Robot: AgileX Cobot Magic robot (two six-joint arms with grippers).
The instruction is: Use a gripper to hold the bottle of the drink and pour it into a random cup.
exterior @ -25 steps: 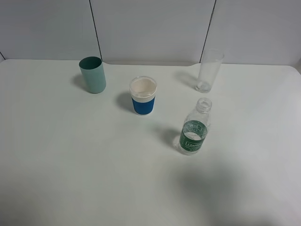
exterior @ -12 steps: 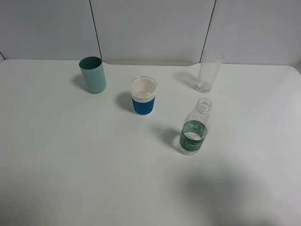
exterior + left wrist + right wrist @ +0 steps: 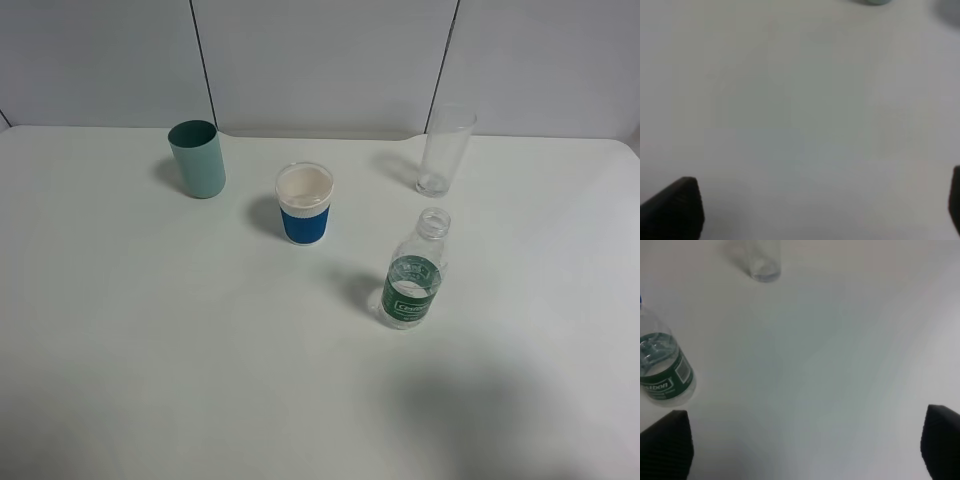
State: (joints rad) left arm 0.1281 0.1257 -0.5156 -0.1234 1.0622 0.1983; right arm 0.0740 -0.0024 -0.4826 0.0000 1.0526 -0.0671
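The bottle of the drink [image 3: 413, 280], clear with a green label and no cap, stands upright on the white table right of centre. Three cups stand beyond it: a teal cup [image 3: 197, 158] at back left, a blue cup with a white rim [image 3: 304, 204] in the middle, and a tall clear glass [image 3: 443, 150] at back right. Neither gripper appears in the exterior high view. In the right wrist view my right gripper [image 3: 802, 442] is open, with the bottle [image 3: 662, 372] just beyond one fingertip [image 3: 665, 445] and outside the jaws. My left gripper [image 3: 815, 205] is open over bare table.
The white table [image 3: 150, 350] ends at a grey panelled wall behind the cups. The glass [image 3: 762, 265] shows blurred in the right wrist view. A soft shadow lies on the table at the front right.
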